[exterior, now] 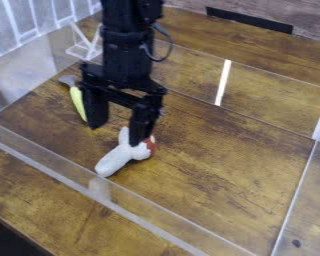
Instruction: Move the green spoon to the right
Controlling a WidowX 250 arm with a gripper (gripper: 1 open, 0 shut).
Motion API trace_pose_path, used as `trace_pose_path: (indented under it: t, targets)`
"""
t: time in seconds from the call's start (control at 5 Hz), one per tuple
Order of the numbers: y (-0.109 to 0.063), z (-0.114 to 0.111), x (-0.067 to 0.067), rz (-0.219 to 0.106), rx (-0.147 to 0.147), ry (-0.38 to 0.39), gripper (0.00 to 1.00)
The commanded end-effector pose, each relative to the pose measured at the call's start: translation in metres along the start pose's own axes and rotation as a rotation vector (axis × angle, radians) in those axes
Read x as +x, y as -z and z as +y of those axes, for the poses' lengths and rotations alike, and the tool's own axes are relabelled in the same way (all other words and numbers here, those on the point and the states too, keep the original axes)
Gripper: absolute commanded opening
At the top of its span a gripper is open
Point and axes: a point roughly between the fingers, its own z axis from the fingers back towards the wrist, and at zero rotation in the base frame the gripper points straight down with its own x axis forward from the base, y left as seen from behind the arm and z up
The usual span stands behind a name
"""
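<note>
Near edge: a clear plastic wall (69,165) is running along the front of the wooden tabletop (243,150), boxing in the work area.
Mushroom toy: the white mushroom toy (119,157) is lying just behind that wall, its reddish cap partly hidden by the right finger.
Gripper: the black gripper (116,118) is pointing straight down, fingers spread wide and pinching nothing; the left finger is standing just beside the spoon, the right one near the mushroom's cap.
Green spoon: the green spoon (76,102) is lying flat toward the left edge of the tabletop, partly hidden behind the left finger, its grey head and much of the yellow-green handle showing.
Step in hand: the approach, by my judgement; the spoon is not yet being gripped.
Next move: it is calling for the fingers to straddle the spoon alone, clear of the mushroom, then close before carrying right.
Surface: dark wood planks, glare streaking the far right.
Room: pale bars are showing beyond the far left corner.
</note>
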Motion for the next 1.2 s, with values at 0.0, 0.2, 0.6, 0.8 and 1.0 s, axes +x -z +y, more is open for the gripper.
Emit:
trace_pose_path:
  t: [0.0,0.2,0.6,0.8,1.0]
  targets:
    - [-0.023,0.025,0.001,-0.127,-0.035,-0.182,1.00]
    - [-0.023,0.048,0.002,-0.192,-0.085,-0.373,1.00]
    - [-0.025,0.075,0.022,-0.295,-0.168,-0.715,1.00]
    - [-0.024,0.084,0.035,-0.311,-0.201,-0.850,1.00]
    - [-0.002,0.074,0.042,-0.306,-0.216,-0.871,1.00]
